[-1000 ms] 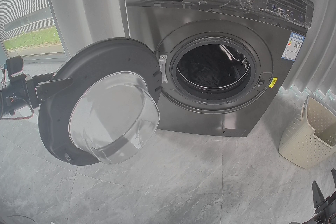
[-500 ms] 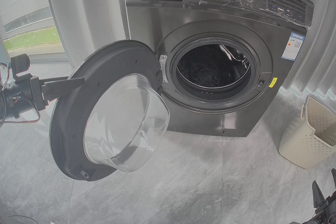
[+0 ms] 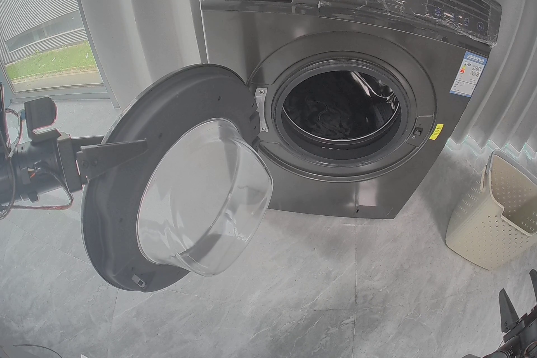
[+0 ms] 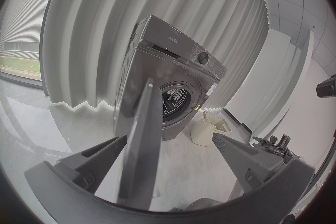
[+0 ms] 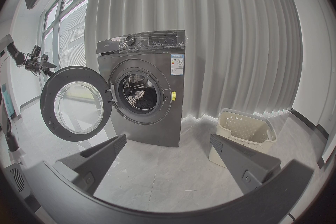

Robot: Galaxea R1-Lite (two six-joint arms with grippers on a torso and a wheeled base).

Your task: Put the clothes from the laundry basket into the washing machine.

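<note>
At the outer rim of the round dark-grey washer door [image 3: 168, 96], with its clear domed glass bowl [image 3: 201, 197], the left gripper [image 4: 168, 138] is hovering with its two grey fingers spread apart. The door's thin edge is standing between them, and I cannot tell whether either finger is touching it. The right gripper [image 5: 167, 139] is hanging low on the robot's right, its pincer likewise apart and holding nothing. Dark clothes [image 3: 335, 113] are lying inside the drum of the grey front-loading washing machine [image 3: 235, 40]. The cream perforated plastic laundry basket [image 3: 498, 208] is standing on the floor to the machine's right and is looking empty from the right wrist view.

Loading is looking finished, so the risk is sitting with the door. A finger pressing the rim off-square is likely to slip, the edge being thin and smooth. A finger caught behind the rim during a swing could be pinched against the machine's front. Cloth trailing over the drum lip would be trapped by a closing door, though none is showing there.

The door is hanging wide open toward the robot's left, and the pale marbled floor [image 3: 279, 292] before it is giving room for the swing. The white pleated curtain [image 3: 140, 1] is hanging close behind the machine, and the basket is standing well apart from the door's arc.
</note>
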